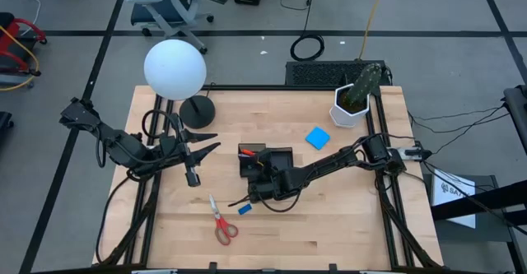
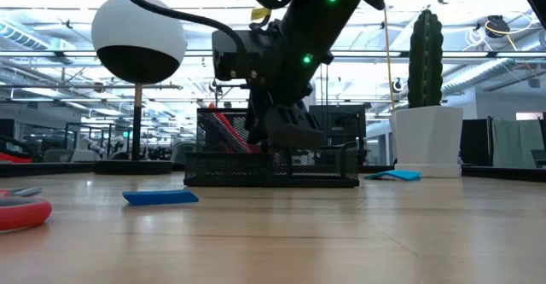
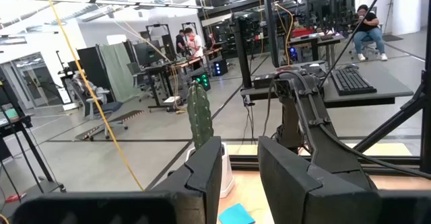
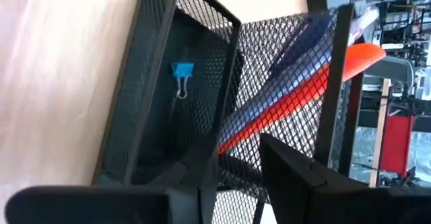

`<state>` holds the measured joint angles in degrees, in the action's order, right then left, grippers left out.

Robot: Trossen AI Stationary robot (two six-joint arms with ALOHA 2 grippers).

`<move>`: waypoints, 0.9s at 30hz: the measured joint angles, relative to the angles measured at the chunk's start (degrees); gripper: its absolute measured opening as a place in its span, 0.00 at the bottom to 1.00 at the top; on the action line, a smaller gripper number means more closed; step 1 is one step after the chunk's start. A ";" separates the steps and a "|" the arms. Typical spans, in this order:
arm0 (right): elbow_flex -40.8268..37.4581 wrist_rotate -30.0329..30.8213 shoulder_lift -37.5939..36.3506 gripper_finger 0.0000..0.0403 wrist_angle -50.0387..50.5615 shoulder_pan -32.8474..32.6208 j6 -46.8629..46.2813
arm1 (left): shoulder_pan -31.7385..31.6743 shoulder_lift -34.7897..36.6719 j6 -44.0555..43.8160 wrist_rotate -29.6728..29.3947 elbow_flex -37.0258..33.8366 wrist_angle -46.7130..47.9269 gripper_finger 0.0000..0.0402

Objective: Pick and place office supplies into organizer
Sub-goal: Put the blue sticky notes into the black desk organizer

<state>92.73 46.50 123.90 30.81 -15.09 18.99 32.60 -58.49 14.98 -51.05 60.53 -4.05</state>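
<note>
High view showed the counter (image 1: 329, 225) with a white globe lamp (image 1: 174, 68) standing near its far left corner and a potted cactus (image 1: 354, 101) near the far right corner. Between the cactus and the organizer (image 1: 265, 160) a blue note pad (image 1: 318, 137) lay flat on the wood. The organizer stood about in the middle of the counter. In the right wrist view a blue binder clip (image 4: 180, 72) lay in one mesh compartment, and red and dark pens (image 4: 289, 103) leaned in the next one.

The right pincer (image 1: 262, 193) was over the near side of the organizer, low over the counter. Its two fingers (image 4: 296, 177) stood a little apart with nothing visible between them, and they pointed at the mesh wall. A small blue eraser (image 1: 244, 210) lay close to this pincer, toward the near edge, and the red-handled scissors (image 1: 222, 225) lay a bit further, near that edge too.

The left pincer (image 1: 202, 145) waited left of the organizer beside the lamp base, fingers spread and empty.
</note>
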 joint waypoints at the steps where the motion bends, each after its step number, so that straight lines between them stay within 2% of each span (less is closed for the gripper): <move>1: 0.00 0.00 0.00 0.26 0.27 -0.17 -0.34 | 0.00 -0.01 -0.01 0.00 0.00 0.00 0.26; 7: 0.00 -0.20 -0.98 0.26 1.12 -1.75 -1.61 | 0.00 0.00 0.00 0.00 0.00 0.00 0.26; 13: 0.00 -0.23 -5.28 0.26 5.03 -3.82 -6.54 | 0.00 0.00 0.00 0.00 0.00 0.01 0.26; 17: 0.00 -0.26 -8.27 0.26 12.29 -4.36 -13.32 | 0.00 0.00 0.00 0.00 -0.02 0.00 0.26; 23: -0.02 -0.11 -10.51 0.26 29.56 -3.89 -28.23 | 0.00 0.01 -0.02 0.00 0.00 0.00 0.26; 27: -2.79 0.11 -10.57 0.26 34.40 -3.18 -35.33 | 0.00 0.00 -0.01 0.00 -0.01 0.00 0.26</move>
<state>89.94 46.61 113.32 65.21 -18.27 -16.35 32.60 -58.49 14.97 -51.05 60.52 -4.05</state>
